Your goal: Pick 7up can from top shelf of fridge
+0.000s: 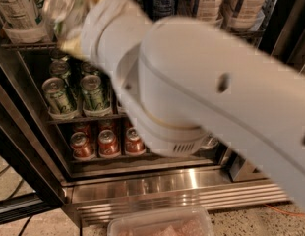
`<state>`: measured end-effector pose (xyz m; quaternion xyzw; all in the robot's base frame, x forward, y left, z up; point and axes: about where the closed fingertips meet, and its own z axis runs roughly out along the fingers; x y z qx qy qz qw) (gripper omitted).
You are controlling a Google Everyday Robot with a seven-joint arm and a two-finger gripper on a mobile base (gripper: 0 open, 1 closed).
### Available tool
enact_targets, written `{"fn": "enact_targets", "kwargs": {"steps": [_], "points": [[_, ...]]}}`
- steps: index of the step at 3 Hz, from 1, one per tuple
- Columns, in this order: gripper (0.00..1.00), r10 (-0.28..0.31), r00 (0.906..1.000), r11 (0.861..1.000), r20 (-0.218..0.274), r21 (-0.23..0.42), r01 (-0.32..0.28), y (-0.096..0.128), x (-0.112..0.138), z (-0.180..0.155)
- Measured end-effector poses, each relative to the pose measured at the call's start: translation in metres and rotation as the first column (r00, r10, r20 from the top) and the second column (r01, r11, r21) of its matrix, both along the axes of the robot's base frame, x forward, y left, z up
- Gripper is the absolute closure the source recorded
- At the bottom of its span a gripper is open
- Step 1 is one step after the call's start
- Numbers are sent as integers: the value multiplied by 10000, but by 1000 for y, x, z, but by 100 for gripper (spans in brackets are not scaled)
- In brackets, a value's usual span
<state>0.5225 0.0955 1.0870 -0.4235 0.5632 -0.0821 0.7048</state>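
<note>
The fridge is open in front of me, with a dark frame and a ribbed steel base. My white arm crosses most of the view. Its far end, with the gripper, reaches up to the upper left, in front of the cans on the highest rack in view. I cannot pick out the 7up can for certain. Several pale green-and-white cans with silver lids stand on the middle rack at left, below the gripper, and their logos do not show. The arm hides the right part of the middle and lowest racks.
Tall cans stand on the highest rack in view. Red cans stand on the left of the lowest rack. A clear plastic tub lies on the floor before the fridge base. The dark door frame runs down the left.
</note>
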Motion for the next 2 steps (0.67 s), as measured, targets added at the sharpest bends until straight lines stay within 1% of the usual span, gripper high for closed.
{"fn": "enact_targets", "kwargs": {"steps": [1, 2], "points": [[100, 1545, 9718, 9878, -1780, 447, -1489, 41, -36, -64], [100, 2304, 9406, 9704, -2492, 1309, -2030, 53, -48, -76]]}}
